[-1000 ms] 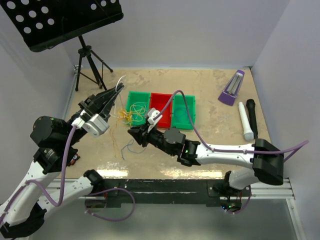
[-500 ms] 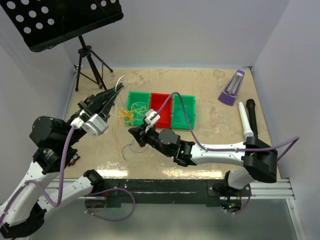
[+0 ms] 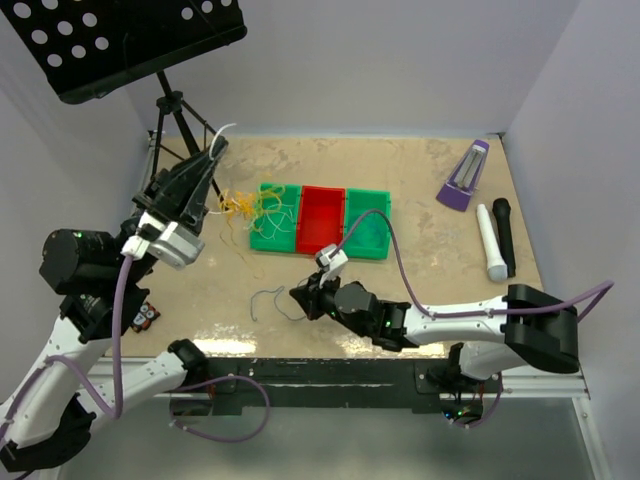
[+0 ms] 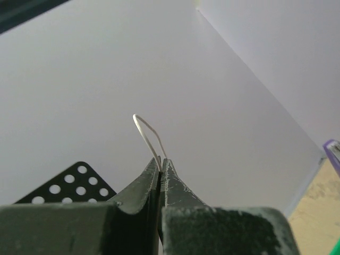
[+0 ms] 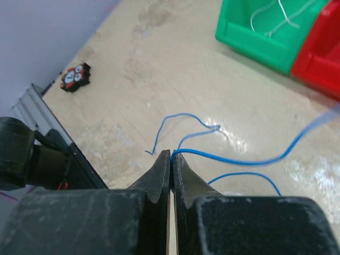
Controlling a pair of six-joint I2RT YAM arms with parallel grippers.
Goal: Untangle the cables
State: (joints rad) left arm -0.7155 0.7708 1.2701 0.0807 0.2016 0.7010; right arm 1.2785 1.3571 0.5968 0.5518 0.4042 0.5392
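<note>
My left gripper (image 3: 210, 157) is raised at the back left, shut on the white cable (image 4: 146, 134), whose loop sticks out past the fingertips (image 3: 222, 132). A yellow-orange cable tangle (image 3: 243, 205) hangs below it, beside the left green bin (image 3: 275, 235); white strands lie in that bin (image 5: 276, 16). My right gripper (image 3: 297, 299) is low over the table near the front, shut on the blue-teal cable (image 5: 239, 158). The free end of the blue-teal cable curls on the table (image 3: 265, 298) to the left of the gripper.
A red bin (image 3: 322, 219) and a second green bin (image 3: 366, 228) stand in a row with the first. A music stand tripod (image 3: 172, 118) is behind the left gripper. A purple metronome (image 3: 463, 177), a white microphone (image 3: 488, 241) and a black one (image 3: 503, 232) lie at right. A small black-and-red object (image 5: 75, 77) sits at the left front.
My left gripper has lifted and moved back-left with the white cable, dragging the yellow tangle left. My right gripper has come down and closed on the blue cable.
</note>
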